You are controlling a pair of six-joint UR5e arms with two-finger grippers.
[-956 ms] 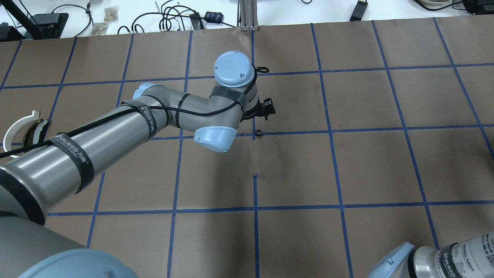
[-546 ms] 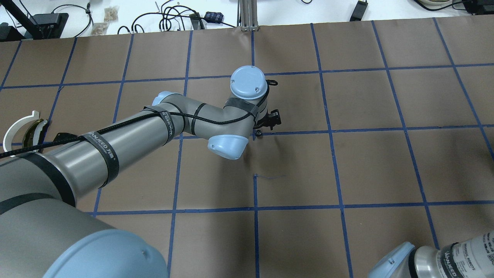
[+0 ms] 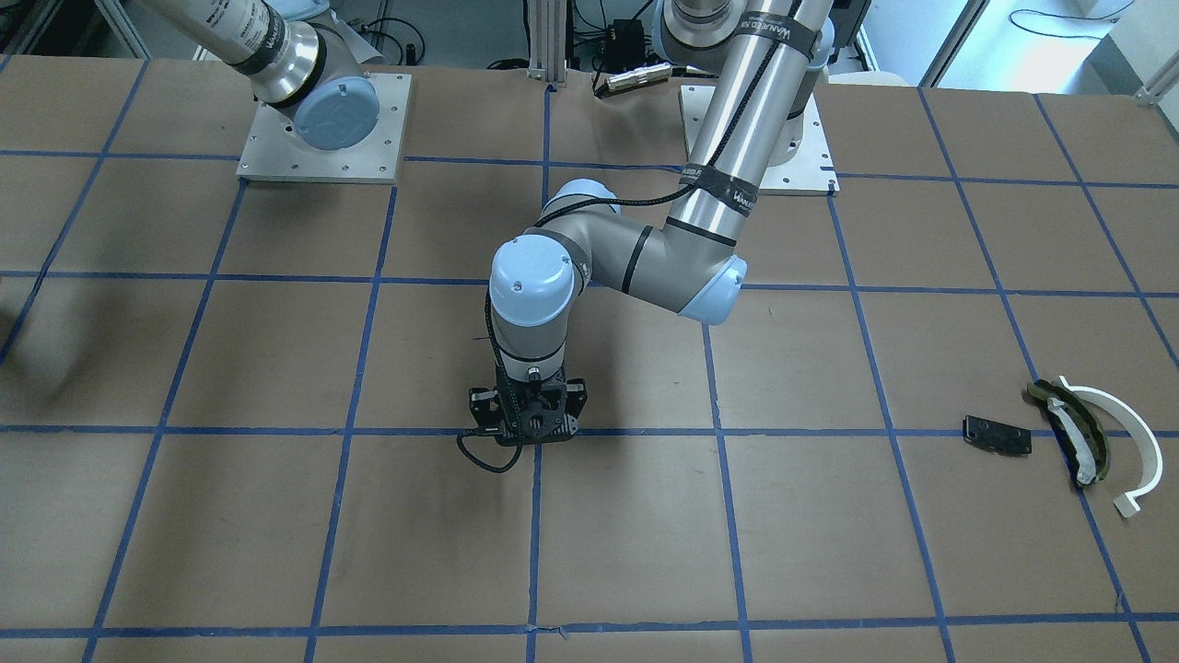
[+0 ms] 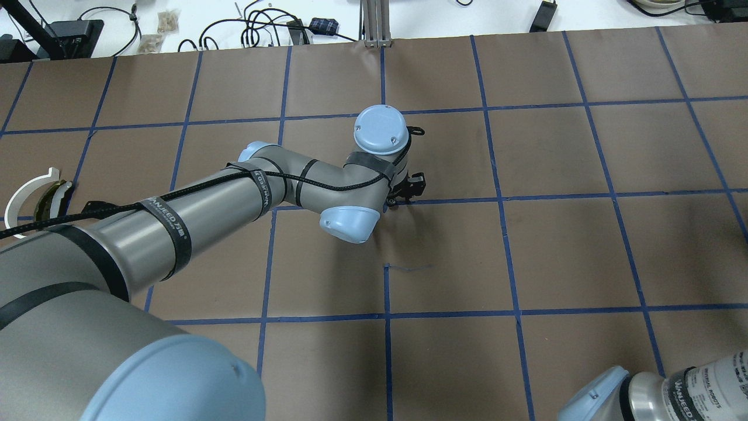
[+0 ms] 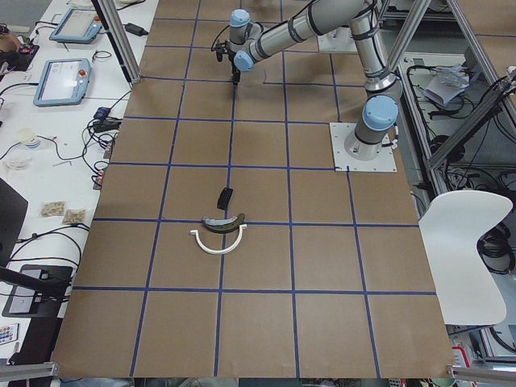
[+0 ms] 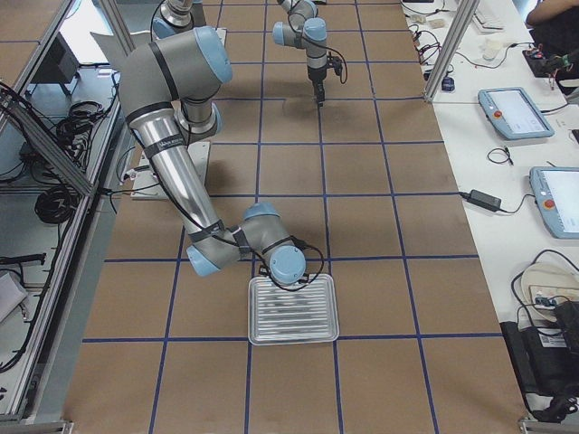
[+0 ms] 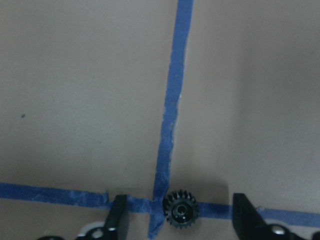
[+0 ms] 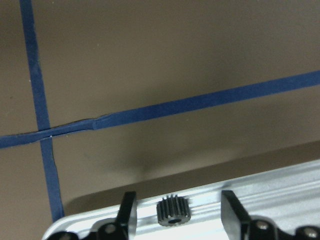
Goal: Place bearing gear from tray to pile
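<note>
the gear (image 7: 180, 212) is black, the paper (image 7: 75, 100) brown, gridded in blue.

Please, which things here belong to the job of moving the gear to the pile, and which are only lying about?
Belong to the job:
- black gear on the tape crossing
- second black gear at the tray's edge
- metal tray
- the pile: white arc, olive curved piece, black plate

Only lying about:
- cables
- teach pendants
- white chair
</note>
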